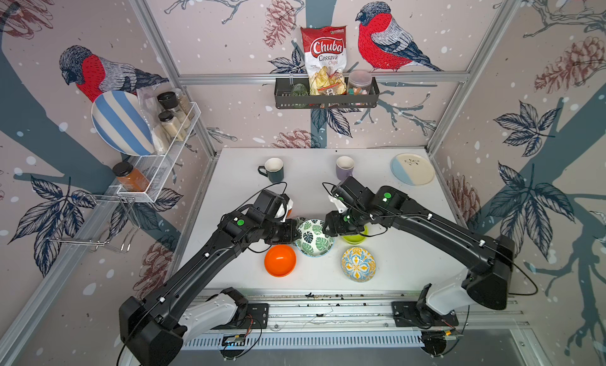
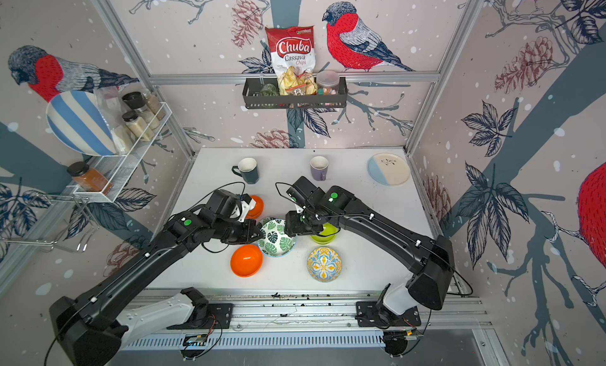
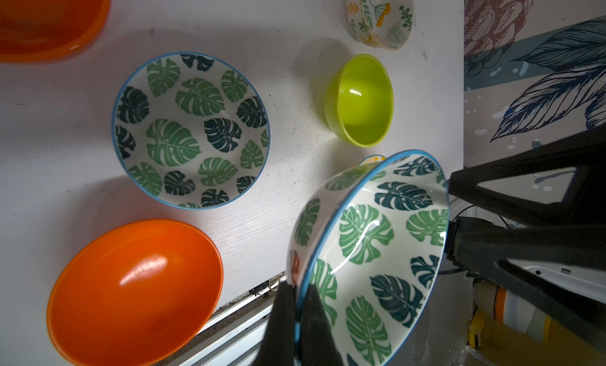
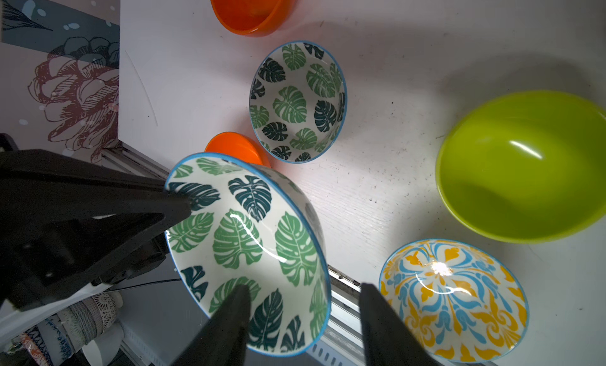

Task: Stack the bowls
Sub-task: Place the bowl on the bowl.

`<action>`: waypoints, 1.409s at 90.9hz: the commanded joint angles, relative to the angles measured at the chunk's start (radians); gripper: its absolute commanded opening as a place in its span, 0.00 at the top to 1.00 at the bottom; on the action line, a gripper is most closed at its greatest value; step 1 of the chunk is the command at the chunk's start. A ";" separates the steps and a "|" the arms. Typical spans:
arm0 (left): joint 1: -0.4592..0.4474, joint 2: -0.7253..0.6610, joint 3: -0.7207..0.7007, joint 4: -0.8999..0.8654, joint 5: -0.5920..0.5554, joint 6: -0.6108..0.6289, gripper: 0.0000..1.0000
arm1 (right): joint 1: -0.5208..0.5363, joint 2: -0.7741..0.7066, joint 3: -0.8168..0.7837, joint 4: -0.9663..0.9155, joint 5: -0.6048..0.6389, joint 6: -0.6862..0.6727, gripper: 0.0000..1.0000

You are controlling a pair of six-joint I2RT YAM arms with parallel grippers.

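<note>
A green-leaf bowl [image 1: 314,238] hangs tilted above the table. My left gripper [image 3: 296,302] is shut on its blue rim. My right gripper [image 4: 305,318] stands open astride the opposite rim, one finger [image 4: 229,315] inside the bowl, the other outside, neither pressing. Below sits a second leaf bowl [image 3: 191,130], mostly hidden in both top views. Around it on the table are an orange bowl [image 1: 280,260], another orange bowl [image 2: 255,206], a lime bowl [image 4: 524,164], a blue-yellow tile bowl [image 1: 358,263] and a yellow-floral bowl [image 3: 380,17].
At the back of the table stand a dark mug [image 1: 273,169], a lilac mug [image 1: 344,167] and a cream-and-blue plate [image 1: 412,169]. A wire rack [image 1: 170,141] with jars hangs on the left wall. The table's front edge and rail [image 1: 328,302] run just in front of the bowls.
</note>
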 commanded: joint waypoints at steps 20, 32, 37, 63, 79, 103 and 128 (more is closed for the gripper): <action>0.046 0.048 0.027 0.008 -0.075 -0.002 1.00 | -0.102 -0.133 -0.041 0.011 0.044 -0.024 0.03; 0.126 0.086 0.010 0.048 -0.028 -0.004 1.00 | -0.134 -0.185 -0.085 0.022 0.043 -0.026 0.06; 0.151 0.102 0.009 0.062 -0.028 -0.005 1.00 | -0.140 -0.201 -0.100 0.026 0.039 -0.026 0.06; 0.226 0.191 -0.044 0.146 -0.006 -0.002 1.00 | -0.147 -0.226 -0.145 0.058 0.022 -0.022 0.09; 0.235 0.210 -0.072 0.199 -0.001 -0.021 1.00 | -0.145 -0.227 -0.168 0.073 0.016 -0.022 0.09; 0.239 0.240 -0.130 0.303 0.000 -0.058 1.00 | -0.147 -0.226 -0.182 0.084 0.006 -0.021 0.10; 0.241 0.233 -0.172 0.334 -0.006 -0.068 1.00 | -0.148 -0.226 -0.201 0.094 0.000 -0.022 0.12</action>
